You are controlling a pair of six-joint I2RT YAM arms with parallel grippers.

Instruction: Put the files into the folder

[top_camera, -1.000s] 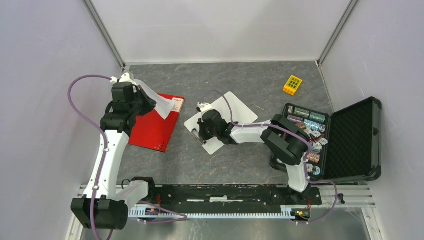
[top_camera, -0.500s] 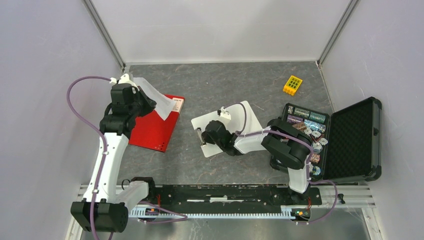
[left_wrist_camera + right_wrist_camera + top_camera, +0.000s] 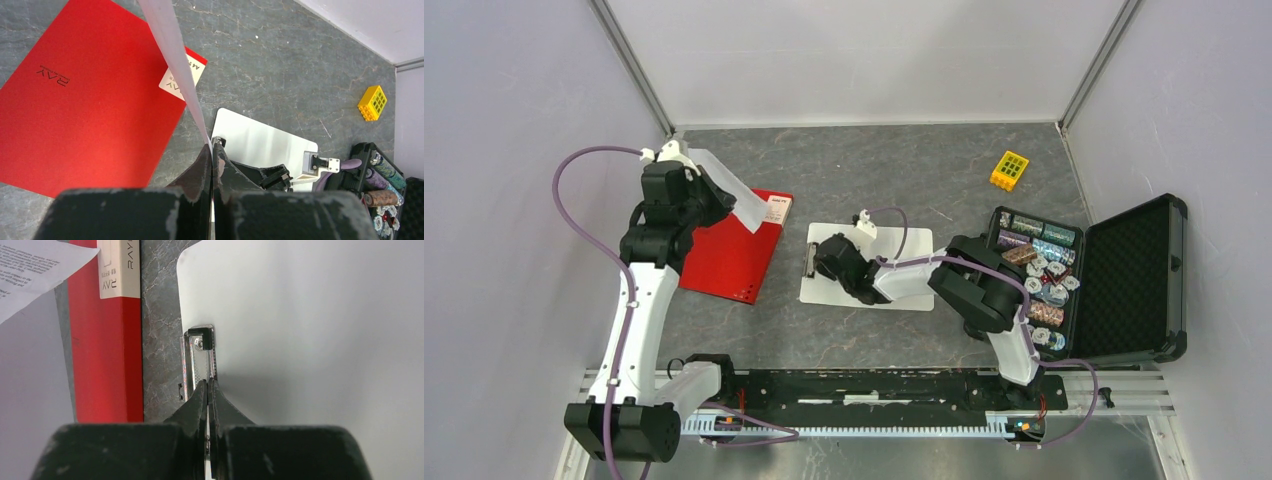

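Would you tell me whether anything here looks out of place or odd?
The left gripper holds the files in the air above the folder, which lies closed and askew, so nothing can go in yet. The right gripper is shut at the clip of the clipboard.

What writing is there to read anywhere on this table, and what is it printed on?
"RAY": dark letters on the cover of the red folder, upside down in the left wrist view.
"RAY": on the white label at the folder's corner. "A4" seems to start another line; the rest is too blurred to read.
Printed sheet: dense black text, too small to read.
Nothing else shows legible writing.
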